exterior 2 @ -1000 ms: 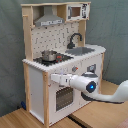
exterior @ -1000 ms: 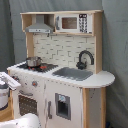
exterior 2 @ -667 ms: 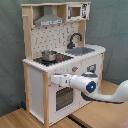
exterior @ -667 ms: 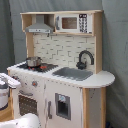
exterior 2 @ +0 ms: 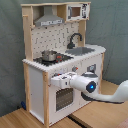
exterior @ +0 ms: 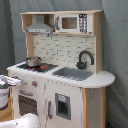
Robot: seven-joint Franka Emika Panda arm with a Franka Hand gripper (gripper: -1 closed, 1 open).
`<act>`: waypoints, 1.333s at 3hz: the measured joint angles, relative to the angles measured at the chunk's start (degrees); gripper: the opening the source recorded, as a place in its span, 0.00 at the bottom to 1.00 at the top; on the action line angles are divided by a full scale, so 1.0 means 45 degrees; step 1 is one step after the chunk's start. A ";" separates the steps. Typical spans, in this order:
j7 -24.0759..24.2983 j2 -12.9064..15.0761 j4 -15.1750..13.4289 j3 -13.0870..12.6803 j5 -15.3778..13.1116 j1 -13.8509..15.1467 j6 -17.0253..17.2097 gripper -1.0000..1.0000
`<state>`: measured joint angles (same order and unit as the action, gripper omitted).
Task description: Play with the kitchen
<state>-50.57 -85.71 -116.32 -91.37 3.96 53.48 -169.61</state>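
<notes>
In the second exterior view the white arm (exterior 2: pixel 107 94) enters from the second exterior view's right edge low down, bends up through a rounded joint carrying a blue ring light (exterior 2: pixel 90 87), and runs level toward the second exterior view's left. Its wrist ends in the gripper (exterior 2: pixel 52 78), held sideways at mid-height. In the first exterior view only the gripper end (exterior: pixel 7 81) shows at the first exterior view's left edge, with a white link (exterior: pixel 22 121) at the bottom.
</notes>
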 joint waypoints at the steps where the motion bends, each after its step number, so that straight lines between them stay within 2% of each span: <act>1: -0.1360 0.0000 0.0000 0.0000 0.0000 0.0000 0.0000 0.00; 2: -0.2686 0.0000 0.0000 0.0000 0.0000 0.0000 0.0000 0.00; 3: -0.3394 0.0012 -0.0001 -0.0013 0.0000 -0.0001 -0.0005 0.00; 4: -0.3408 0.0013 -0.0001 -0.0023 0.0000 -0.0001 -0.0005 1.00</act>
<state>-65.91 -85.65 -116.33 -91.48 3.96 53.48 -169.63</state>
